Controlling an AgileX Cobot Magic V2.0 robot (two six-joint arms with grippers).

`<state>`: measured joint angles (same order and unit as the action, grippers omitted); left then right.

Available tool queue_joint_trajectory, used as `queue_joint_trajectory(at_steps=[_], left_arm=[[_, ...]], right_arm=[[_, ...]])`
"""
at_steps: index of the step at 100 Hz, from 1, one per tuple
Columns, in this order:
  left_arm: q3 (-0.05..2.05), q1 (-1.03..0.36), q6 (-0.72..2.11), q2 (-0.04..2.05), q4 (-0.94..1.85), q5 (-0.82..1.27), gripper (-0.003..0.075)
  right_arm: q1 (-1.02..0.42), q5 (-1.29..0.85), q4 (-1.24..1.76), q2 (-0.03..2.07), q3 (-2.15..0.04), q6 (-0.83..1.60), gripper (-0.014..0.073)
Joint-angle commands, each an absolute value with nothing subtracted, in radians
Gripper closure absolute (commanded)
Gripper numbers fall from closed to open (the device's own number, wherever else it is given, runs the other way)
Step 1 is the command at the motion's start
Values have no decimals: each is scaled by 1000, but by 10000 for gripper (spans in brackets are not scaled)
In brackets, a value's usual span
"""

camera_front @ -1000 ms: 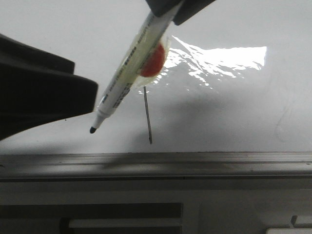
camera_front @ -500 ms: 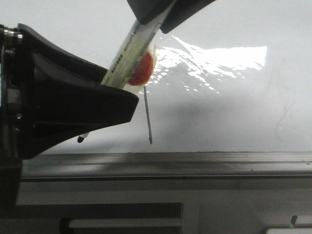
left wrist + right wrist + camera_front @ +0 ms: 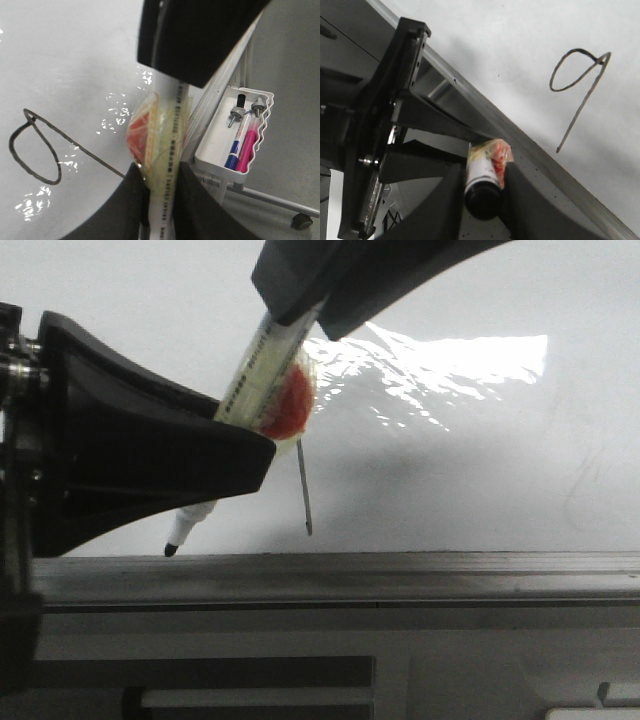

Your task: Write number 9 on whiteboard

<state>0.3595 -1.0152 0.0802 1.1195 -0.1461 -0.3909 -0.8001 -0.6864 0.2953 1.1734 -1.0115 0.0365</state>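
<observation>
Marker (image 3: pixel 262 360) slants down across the whiteboard (image 3: pixel 480 460), cap end high, dark tip (image 3: pixel 171 550) low and just above the grey rail (image 3: pixel 400 570); whether the tip touches the board I cannot tell. The right gripper (image 3: pixel 300 312) reaches in from above and is clamped on the marker's upper barrel; its wrist view shows the black butt end pinched between the two fingers (image 3: pixel 452 200). The left gripper (image 3: pixel 159 170) comes in from the left side and covers the marker's lower barrel in the front view; in its own wrist view its fingers lie close on either side of the barrel, narrow, but whether they press it I cannot tell. A wrap of clear tape with a red patch (image 3: pixel 288 405) bulges from the marker's middle, between the two grippers.

The 9 (image 3: pixel 55 132) is drawn on the board, a small open loop joined to a long straight downstroke; in the front view only the downstroke shows, just right of the marker, its foot near the rail, the loop hidden behind the tape. A glare patch (image 3: pixel 460 365) lies right of it. A white tray (image 3: pixel 215 150) beside the board's edge holds a blue pen (image 3: pixel 235 145) and a pink one (image 3: pixel 247 147).
</observation>
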Motion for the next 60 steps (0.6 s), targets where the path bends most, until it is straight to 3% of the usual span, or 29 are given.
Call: queue_joint_trajectory(at_steps=[1,10,35,60], left_arm=[[392,-1015,51,1105,-121,-478,741],[392,-1015,0,1105,-44,-477,741],[392,-981,-18,1112,480,-399,741],[392,-929,-22,1139,600,-357,741]], right_arm=[[-800,-647,300,1159,-1044,35,277],[-800,-647,300,1159,-1044,35,221],[-800,-647,300,1159,-1044,35,226],[-800,-651,300,1159,-1044,35,226]])
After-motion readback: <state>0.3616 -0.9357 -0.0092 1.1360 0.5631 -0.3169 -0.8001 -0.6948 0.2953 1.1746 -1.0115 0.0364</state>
